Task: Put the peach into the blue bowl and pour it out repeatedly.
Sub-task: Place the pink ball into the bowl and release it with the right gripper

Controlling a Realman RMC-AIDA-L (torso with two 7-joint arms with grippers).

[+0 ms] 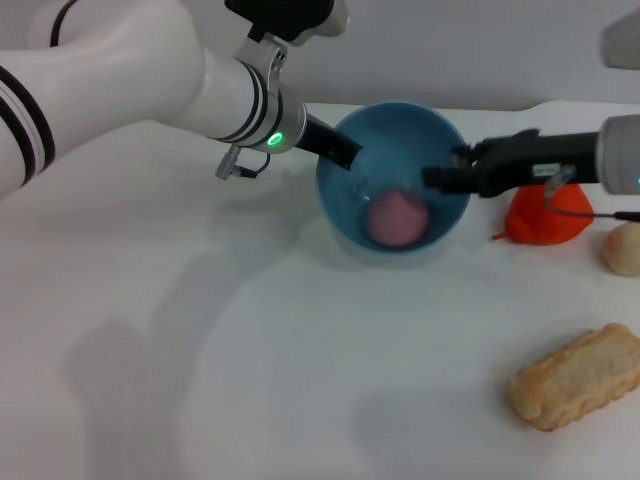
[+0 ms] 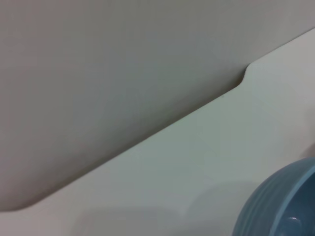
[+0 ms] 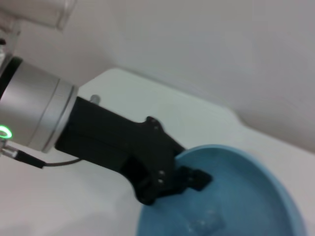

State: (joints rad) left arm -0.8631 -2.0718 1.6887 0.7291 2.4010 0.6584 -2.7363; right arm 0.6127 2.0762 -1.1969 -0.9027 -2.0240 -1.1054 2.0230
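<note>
The blue bowl [image 1: 400, 140] stands at the back middle of the white table, tipped a little toward me. The pink peach [image 1: 397, 218] lies inside it at the bottom. My left gripper [image 1: 345, 152] is shut on the bowl's left rim; the right wrist view shows it [image 3: 189, 178] clamped over the rim of the bowl [image 3: 246, 196]. My right gripper [image 1: 440, 170] hovers at the bowl's right rim, just above the peach, open and empty. The left wrist view shows only part of the bowl's outer wall [image 2: 280, 206].
A red-orange pointed fruit [image 1: 545, 220] lies right of the bowl under the right arm. A pale beige lump [image 1: 622, 248] is at the right edge. A tan bread-like piece [image 1: 578, 375] lies at the front right. The table's back edge [image 1: 500, 108] runs behind the bowl.
</note>
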